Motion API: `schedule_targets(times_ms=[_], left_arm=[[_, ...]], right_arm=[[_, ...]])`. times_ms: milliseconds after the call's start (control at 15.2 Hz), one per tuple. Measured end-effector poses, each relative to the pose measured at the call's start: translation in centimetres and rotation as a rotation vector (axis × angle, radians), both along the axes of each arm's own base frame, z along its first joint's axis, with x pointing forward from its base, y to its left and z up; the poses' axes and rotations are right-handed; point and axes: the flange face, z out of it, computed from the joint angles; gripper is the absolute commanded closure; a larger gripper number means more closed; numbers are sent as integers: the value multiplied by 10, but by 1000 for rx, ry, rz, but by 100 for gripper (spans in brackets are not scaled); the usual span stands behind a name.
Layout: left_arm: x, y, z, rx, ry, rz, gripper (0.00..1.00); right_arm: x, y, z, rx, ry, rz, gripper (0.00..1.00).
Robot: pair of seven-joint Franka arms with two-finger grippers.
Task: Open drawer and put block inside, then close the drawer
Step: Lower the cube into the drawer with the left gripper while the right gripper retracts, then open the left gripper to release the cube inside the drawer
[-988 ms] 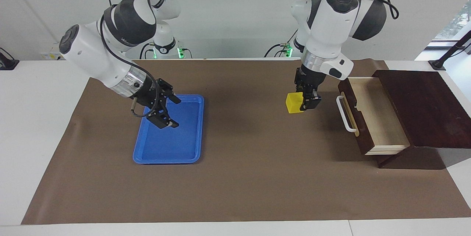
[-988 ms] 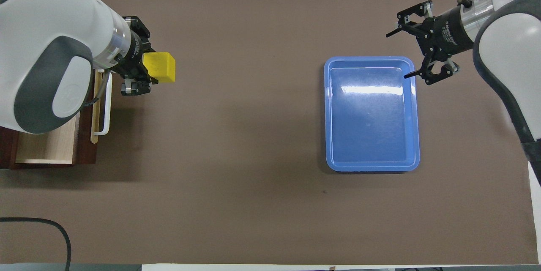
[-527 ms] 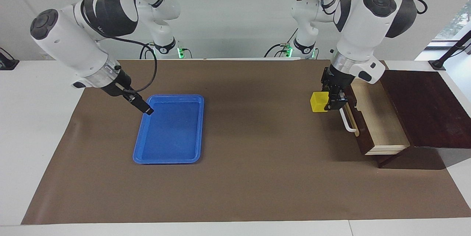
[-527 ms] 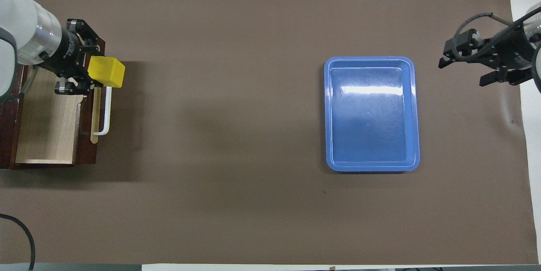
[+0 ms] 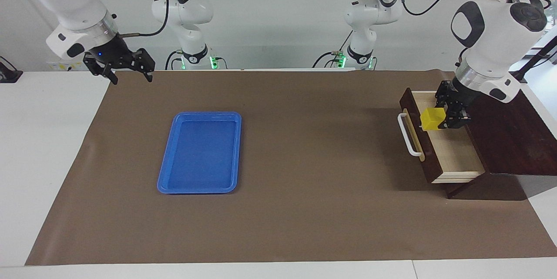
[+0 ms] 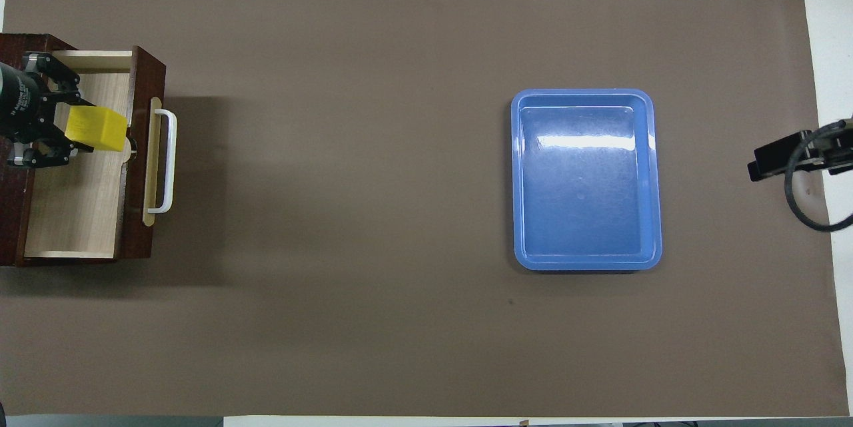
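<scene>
Facing view: the drawer [image 5: 448,139] stands pulled out at the left arm's end of the table, its pale wood interior exposed and its white bar handle [image 5: 407,134] facing the middle of the brown mat [image 5: 304,161]. The left gripper [image 5: 448,118] hangs over the open drawer with its fingers clamped on the block [image 5: 432,119]; the yellow cube is held in the air above the part of the interior just inside the drawer front, clear of the drawer floor as far as can be judged. The right gripper [image 5: 126,68] is raised over the corner of the mat nearest the right arm's base, its fingers spread apart and holding nothing. A blue tray [image 5: 172,152] lies flat on the mat toward the right arm's end, well apart from the drawer. Overhead view: the drawer [image 6: 143,147] appears at the edge of the frame with the left gripper [image 6: 63,130] over its interior, closed on the block [image 6: 95,128], which sits just inside the drawer front beside the handle [image 6: 170,160]. The blue tray [image 6: 656,180] rests with nothing in it. Only a dark part of the right gripper [image 6: 783,160] enters at the frame's edge, over the mat's [image 6: 400,214] border beside the tray; its fingers cannot be made out in this view.
</scene>
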Motion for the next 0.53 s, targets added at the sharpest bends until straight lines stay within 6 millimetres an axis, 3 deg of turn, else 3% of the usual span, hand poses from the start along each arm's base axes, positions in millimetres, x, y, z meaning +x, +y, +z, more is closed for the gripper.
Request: schedule_targets(times_ms=[198,527], left_arm=[[-2,19,-11,-5,-8,-6,100],[-7,32,-44,-7,19,-35,100]], right_arm=[[-18,-10,-4,4,15,19,0],[4,-27,-30,0,-49,-6,0]])
